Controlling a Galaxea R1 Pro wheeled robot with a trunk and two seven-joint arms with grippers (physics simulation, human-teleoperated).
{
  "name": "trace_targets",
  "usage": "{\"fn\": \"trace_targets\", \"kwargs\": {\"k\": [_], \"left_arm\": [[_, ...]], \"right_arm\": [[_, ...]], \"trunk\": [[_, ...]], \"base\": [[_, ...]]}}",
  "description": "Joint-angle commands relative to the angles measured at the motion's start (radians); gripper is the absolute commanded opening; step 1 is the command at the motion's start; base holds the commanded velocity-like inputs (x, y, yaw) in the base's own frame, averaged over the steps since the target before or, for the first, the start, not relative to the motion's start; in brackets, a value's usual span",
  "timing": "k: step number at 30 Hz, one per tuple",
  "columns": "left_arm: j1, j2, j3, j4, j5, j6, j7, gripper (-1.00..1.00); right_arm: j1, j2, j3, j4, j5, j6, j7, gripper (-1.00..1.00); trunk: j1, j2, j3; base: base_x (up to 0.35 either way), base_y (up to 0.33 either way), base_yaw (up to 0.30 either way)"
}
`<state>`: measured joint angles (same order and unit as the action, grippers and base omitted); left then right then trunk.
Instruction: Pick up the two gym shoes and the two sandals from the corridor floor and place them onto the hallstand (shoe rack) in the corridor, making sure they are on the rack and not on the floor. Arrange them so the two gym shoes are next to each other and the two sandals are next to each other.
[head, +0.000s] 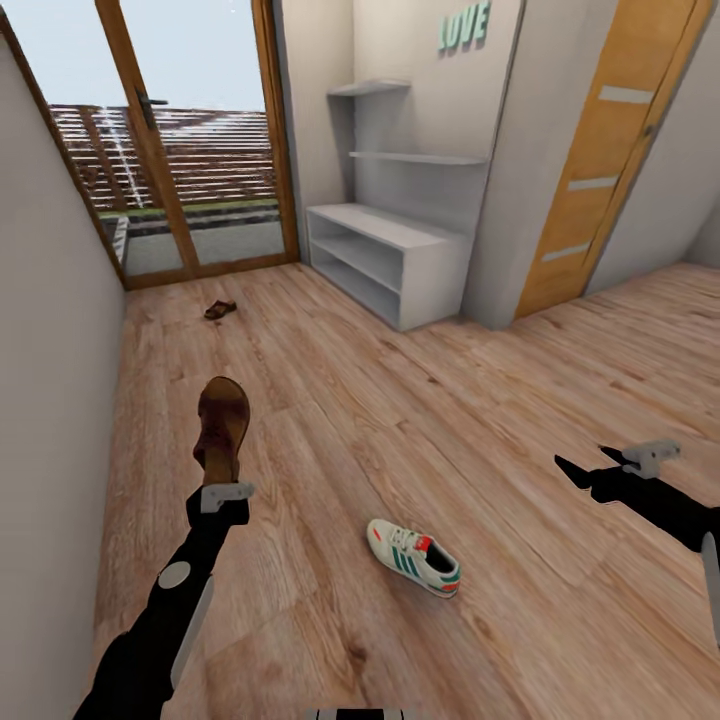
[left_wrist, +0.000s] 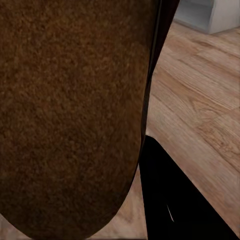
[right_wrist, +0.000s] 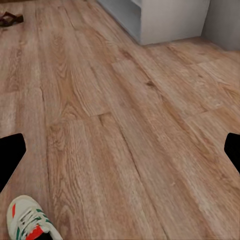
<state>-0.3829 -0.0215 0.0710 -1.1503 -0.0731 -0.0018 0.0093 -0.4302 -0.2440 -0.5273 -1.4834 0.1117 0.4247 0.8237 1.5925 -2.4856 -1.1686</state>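
Left tool (head: 222, 470) clenched on a flat brown sandal (head: 222, 425), raised above the wood-plank floor (head: 500, 420); it looks light, stiffish, best held at the heel. Right tool (head: 590, 475) released. One laced sneaker (head: 413, 556) lies nearby; second sandal (head: 220, 310) by the door; grey rack (head: 385, 260) beyond

The only readable text is the word "LUVE" (head: 464, 27), in raised pale-green capitals, tilted a little, on the grey far wall (head: 420, 60) above the hallstand's floating shelves (head: 400, 120). Its top edge is close to the picture's border, but the third letter is clear. No lettering can be made out on the sneaker (head: 414, 556), the sandals or the doors.
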Motion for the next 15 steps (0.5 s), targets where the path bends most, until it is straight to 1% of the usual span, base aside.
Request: {"fn": "trace_targets", "kwargs": {"k": [1,4,7,10,15], "left_arm": [[-0.001,-0.001,0.001,0.0,-0.011,0.0,-0.001,-1.0],[-0.001,-0.001,0.001,0.0,-0.011,0.0,-0.001,-1.0],[-0.001,-0.002,0.001,0.0,-0.012,0.0,-0.002,-1.0],[-0.001,-0.002,0.001,0.0,-0.012,0.0,-0.002,-1.0],[-0.001,-0.002,0.001,0.0,-0.011,0.0,-0.003,-1.0]], "right_arm": [[-0.001,0.0,-0.002,-0.001,0.008,0.004,0.008,1.0],[-0.001,0.0,-0.002,-0.001,0.008,0.004,0.008,1.0],[-0.001,0.0,-0.002,-0.001,0.008,0.004,0.008,1.0],[-0.001,0.0,-0.002,-0.001,0.008,0.004,0.008,1.0],[-0.001,0.0,-0.002,-0.001,0.008,0.003,0.008,1.0]], "trunk": [[0.0,0.0,-0.001],[0.0,0.0,-0.001],[0.0,0.0,-0.001],[0.0,0.0,-0.001],[0.0,0.0,-0.001]], "base": [[0.0,0.0,0.279],[0.002,0.0,0.279],[0.092,-0.013,0.279],[0.183,-0.092,0.279],[0.232,-0.158,0.279]]}}
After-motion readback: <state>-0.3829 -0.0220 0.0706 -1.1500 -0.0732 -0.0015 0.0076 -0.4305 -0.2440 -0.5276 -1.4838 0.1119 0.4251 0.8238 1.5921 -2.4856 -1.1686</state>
